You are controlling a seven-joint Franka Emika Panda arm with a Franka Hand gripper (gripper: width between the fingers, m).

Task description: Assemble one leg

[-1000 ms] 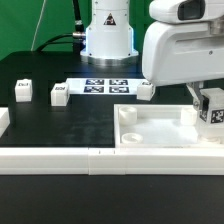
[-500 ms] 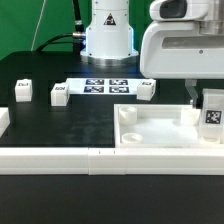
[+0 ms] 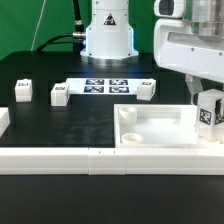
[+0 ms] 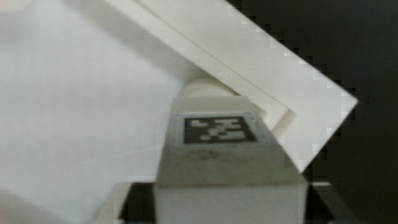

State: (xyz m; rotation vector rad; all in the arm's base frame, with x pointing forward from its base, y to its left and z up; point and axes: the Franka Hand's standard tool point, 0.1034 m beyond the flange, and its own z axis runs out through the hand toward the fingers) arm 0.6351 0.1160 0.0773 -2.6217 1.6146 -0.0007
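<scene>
My gripper (image 3: pixel 207 108) is shut on a leg (image 3: pixel 209 111), a small white block with a black-and-white tag. It holds the leg upright over the right end of the large white tray-shaped part (image 3: pixel 160 135). In the wrist view the held leg (image 4: pixel 222 140) fills the middle, between the dark fingers (image 4: pixel 139 200), with the tray's raised rim corner (image 4: pixel 267 75) just beyond it. Three more legs lie on the black table: one at the exterior view's left (image 3: pixel 22 90), one beside it (image 3: pixel 59 94), and one (image 3: pixel 146 90) next to the marker board.
The marker board (image 3: pixel 105 86) lies flat in front of the arm's white base (image 3: pixel 108 35). Long white border rails (image 3: pixel 60 157) run along the table's front edge, with a short piece (image 3: pixel 4 121) at the exterior view's left.
The arm has turned the gripper almost on the spot. The held leg stays in the gripper over the tray's right end.
</scene>
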